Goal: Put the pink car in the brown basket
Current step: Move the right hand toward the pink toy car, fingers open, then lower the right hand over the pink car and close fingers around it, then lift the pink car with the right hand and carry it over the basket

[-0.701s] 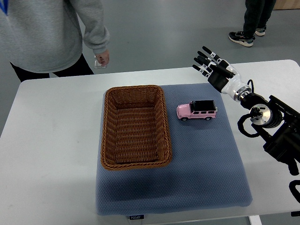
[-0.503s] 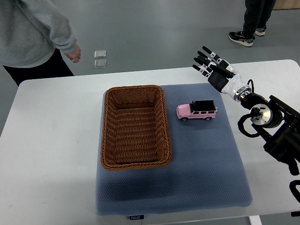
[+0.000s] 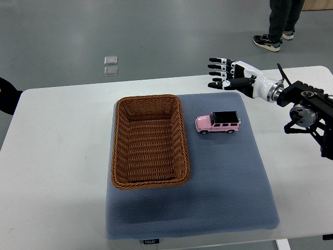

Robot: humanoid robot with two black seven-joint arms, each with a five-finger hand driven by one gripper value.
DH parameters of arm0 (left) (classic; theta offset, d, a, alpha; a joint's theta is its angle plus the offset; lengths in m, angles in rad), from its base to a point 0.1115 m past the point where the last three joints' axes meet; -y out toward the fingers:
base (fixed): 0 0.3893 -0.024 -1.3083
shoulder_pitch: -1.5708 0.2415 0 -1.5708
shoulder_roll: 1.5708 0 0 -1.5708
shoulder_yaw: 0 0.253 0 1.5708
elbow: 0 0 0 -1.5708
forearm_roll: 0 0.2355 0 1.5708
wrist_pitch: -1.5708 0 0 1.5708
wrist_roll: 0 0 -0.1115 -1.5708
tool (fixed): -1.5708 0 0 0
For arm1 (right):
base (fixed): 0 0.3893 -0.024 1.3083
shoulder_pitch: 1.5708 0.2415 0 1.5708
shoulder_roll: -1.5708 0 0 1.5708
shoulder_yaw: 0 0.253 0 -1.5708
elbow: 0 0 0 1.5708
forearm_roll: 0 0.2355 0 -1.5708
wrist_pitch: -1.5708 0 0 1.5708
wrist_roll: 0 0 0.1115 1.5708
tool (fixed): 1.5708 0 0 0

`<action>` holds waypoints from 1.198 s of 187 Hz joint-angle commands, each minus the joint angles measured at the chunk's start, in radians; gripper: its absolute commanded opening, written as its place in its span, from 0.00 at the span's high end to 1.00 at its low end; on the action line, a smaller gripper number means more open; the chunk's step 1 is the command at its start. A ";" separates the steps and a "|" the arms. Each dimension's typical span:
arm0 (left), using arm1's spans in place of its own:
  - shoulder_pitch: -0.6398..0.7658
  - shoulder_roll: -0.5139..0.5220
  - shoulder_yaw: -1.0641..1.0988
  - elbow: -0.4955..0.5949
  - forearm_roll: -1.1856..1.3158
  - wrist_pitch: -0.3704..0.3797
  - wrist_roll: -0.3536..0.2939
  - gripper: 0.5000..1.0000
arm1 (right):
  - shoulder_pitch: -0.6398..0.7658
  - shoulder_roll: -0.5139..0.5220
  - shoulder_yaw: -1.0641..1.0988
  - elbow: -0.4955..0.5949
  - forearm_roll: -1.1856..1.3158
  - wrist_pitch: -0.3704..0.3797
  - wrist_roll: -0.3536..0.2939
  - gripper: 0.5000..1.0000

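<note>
Mat (image 3: 223, 177) lies bare around pink car (image 3: 218, 123), beside brown basket (image 3: 150, 140); right hand (image 3: 230, 75) hovers, fingers spread, empty.

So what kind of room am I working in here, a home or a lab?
Most likely a lab or test hall, not a home: a bare grey floor, a plain white table with a blue mat staged for one pink car and brown basket, and a bystander's legs nearby.
</note>
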 commanded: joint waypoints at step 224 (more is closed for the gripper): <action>-0.001 0.000 -0.004 0.010 0.000 0.000 0.000 0.00 | 0.101 -0.089 -0.512 0.135 -0.557 -0.272 0.040 1.00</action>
